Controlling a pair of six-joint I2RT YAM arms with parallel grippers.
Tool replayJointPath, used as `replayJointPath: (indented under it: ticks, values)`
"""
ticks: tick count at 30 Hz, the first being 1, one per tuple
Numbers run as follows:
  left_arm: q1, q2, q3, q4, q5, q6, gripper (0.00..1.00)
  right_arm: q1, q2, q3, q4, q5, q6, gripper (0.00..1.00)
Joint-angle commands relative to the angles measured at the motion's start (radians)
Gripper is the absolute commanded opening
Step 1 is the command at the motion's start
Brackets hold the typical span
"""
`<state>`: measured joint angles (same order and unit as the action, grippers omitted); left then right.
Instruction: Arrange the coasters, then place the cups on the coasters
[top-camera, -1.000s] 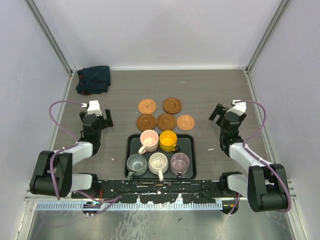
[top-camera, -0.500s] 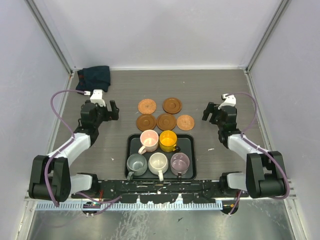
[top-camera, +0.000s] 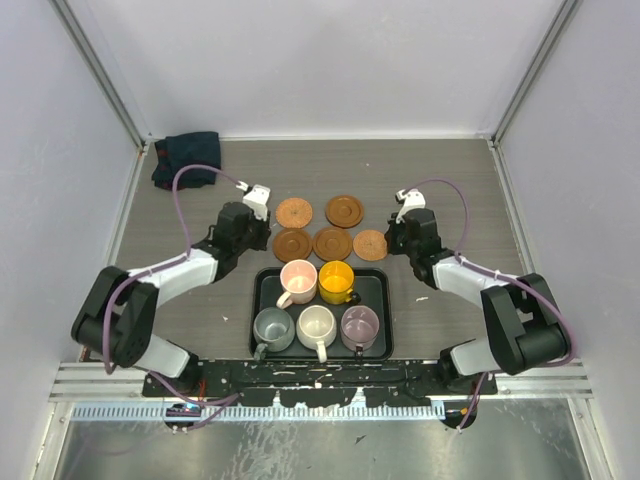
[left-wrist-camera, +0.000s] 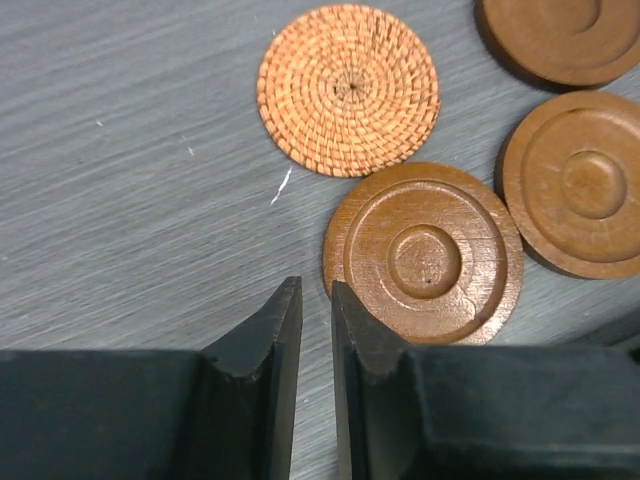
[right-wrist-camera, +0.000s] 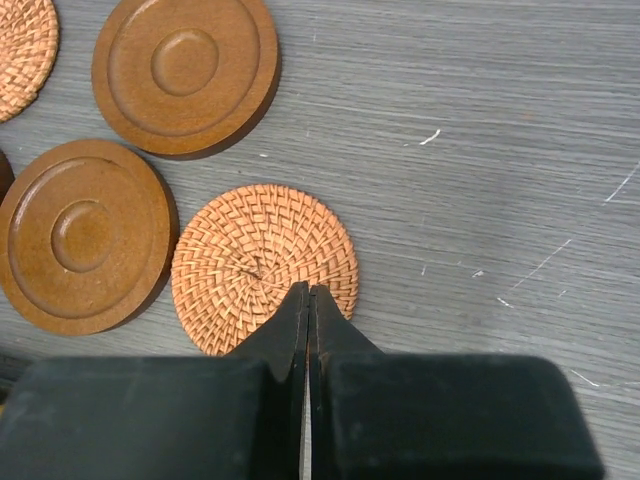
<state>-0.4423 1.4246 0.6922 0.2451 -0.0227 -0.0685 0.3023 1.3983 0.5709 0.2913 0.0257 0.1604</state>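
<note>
Five coasters lie in a cluster behind the tray: a woven one (top-camera: 294, 212), a dark wooden one (top-camera: 344, 210), two more dark ones (top-camera: 293, 244) (top-camera: 332, 243), and a woven one (top-camera: 370, 244). My left gripper (top-camera: 258, 235) (left-wrist-camera: 315, 290) is closed to a thin slit, holds nothing, and sits at the left rim of a dark coaster (left-wrist-camera: 422, 255). My right gripper (top-camera: 393, 240) (right-wrist-camera: 308, 290) is shut, its tips over the near edge of the woven coaster (right-wrist-camera: 262, 268). The pink (top-camera: 298, 277), yellow (top-camera: 336, 280), grey-green (top-camera: 272, 328), cream (top-camera: 317, 325) and mauve (top-camera: 359, 325) cups stand on the tray.
The black tray (top-camera: 262, 300) sits at the near middle between the arms. A dark blue cloth (top-camera: 186, 158) is bunched in the back left corner. White walls with metal posts close in the table on three sides.
Both arms have swung inward from the table's sides to the coaster cluster. Both grippers, wide open before, have closed.
</note>
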Motion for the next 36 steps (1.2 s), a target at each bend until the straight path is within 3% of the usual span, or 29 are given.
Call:
replayJointPath:
  ticks: [1, 5, 12, 28, 36]
  values:
    - [-0.034, 0.086, 0.098, -0.015, -0.037, -0.023, 0.18, 0.008, 0.011, 0.044, 0.035, -0.031, 0.0, 0.01]
    - [-0.083, 0.149, 0.172, -0.069, -0.049, -0.019, 0.18, 0.011, 0.039, 0.068, 0.022, -0.058, 0.021, 0.01]
    - [-0.151, 0.177, 0.246, -0.141, -0.067, -0.033, 0.0, 0.043, 0.084, 0.156, -0.059, -0.119, 0.034, 0.01]
    - [-0.186, 0.336, 0.375, -0.347, -0.088, -0.058, 0.0, 0.093, 0.137, 0.178, -0.155, -0.196, 0.079, 0.01]
    - [-0.189, 0.38, 0.426, -0.428, -0.122, -0.106, 0.0, 0.097, 0.202, 0.22, -0.263, -0.136, 0.117, 0.01]
